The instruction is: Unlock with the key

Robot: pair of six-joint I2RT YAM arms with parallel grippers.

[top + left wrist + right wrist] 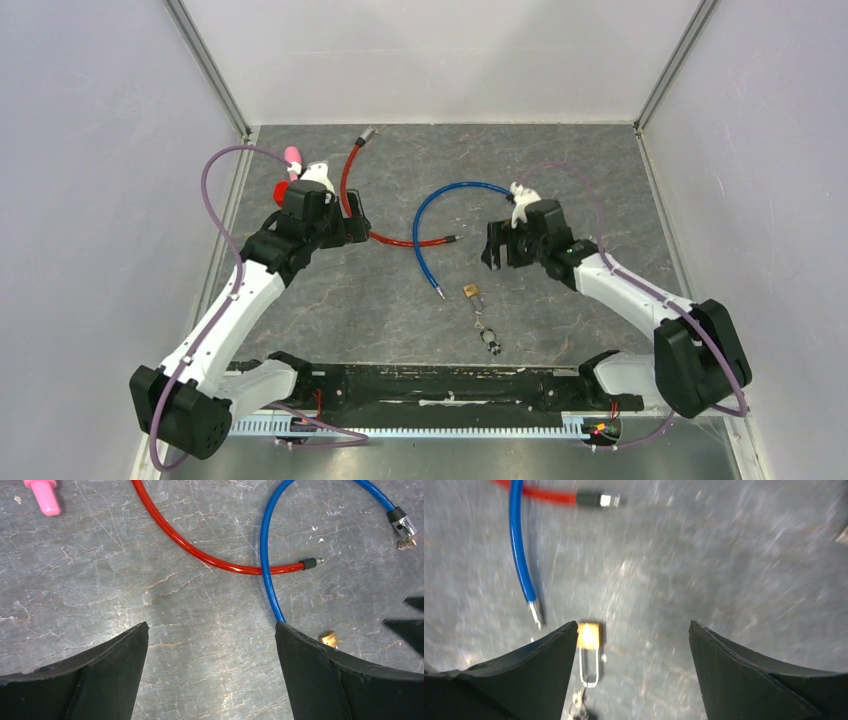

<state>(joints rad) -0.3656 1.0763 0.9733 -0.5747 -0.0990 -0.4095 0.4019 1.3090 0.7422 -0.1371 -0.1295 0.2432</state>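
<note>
Keys (490, 340) lie nearest on the table (600, 200), touching the shackle of the small brass padlock (470, 291). Just beyond, the right claw (633, 624) hangs spread and empty, padlock beside one fingertip. Farther left, the left claw (212, 625) gapes wide too, near the red cable (345, 185).

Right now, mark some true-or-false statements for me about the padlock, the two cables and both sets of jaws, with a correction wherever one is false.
1. The brass padlock lies on the table, held by no jaws. True.
2. The jaws of the right arm are shut on the padlock. False: they stand open with nothing between them.
3. The red cable crosses the blue cable. True.
4. The jaws of the left arm grip the red cable. False: they are open and empty.
</note>
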